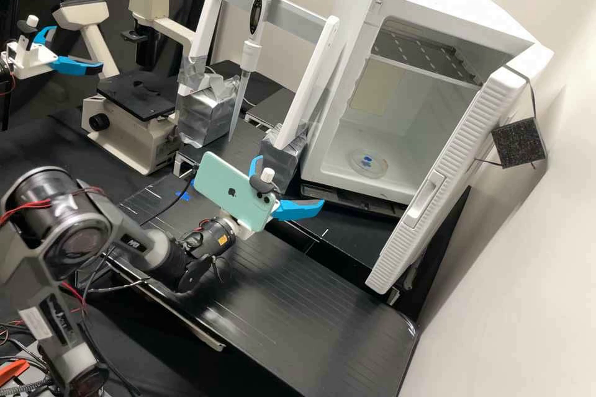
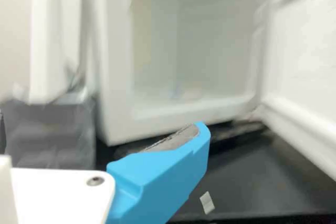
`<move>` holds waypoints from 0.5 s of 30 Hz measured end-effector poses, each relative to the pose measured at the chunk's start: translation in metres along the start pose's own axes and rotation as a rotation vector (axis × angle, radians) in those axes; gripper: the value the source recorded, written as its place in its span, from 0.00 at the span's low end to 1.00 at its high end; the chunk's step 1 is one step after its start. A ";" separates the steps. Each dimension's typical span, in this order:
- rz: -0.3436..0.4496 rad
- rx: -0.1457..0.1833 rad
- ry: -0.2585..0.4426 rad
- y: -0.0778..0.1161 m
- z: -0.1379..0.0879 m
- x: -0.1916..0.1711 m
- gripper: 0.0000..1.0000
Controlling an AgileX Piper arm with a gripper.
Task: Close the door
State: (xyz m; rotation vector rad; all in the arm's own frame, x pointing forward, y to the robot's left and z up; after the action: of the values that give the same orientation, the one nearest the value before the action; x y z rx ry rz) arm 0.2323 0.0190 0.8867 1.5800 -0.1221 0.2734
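White rectangular door (image 1: 459, 149) with ribbed edge standing wide open on white box-shaped cabinet (image 1: 434, 6), well apart from claw! Rough black square block (image 1: 520, 142) hanging by cord at door's outer side. Inside cabinet: round clear dish (image 1: 377, 172) with small blue pieces on floor, perforated metal shelf (image 1: 422, 53) above. White claw (image 1: 289, 180) out in front, two bright blue fingers spread apart, above black table (image 1: 298, 298). Beside cabinet, white pipette (image 1: 250, 56) upright on white-legged frame (image 1: 206, 18); cream-and-black microscope (image 1: 149, 0) past that.
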 end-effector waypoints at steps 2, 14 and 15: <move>0.063 0.008 0.021 0.016 0.002 -0.007 1.00; 0.340 -0.004 -0.062 0.096 0.034 -0.017 1.00; 0.344 -0.005 -0.069 0.098 0.037 -0.016 1.00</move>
State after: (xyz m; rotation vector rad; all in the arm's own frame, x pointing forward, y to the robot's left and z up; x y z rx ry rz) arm 0.1966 -0.0227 0.9778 1.5602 -0.4500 0.4851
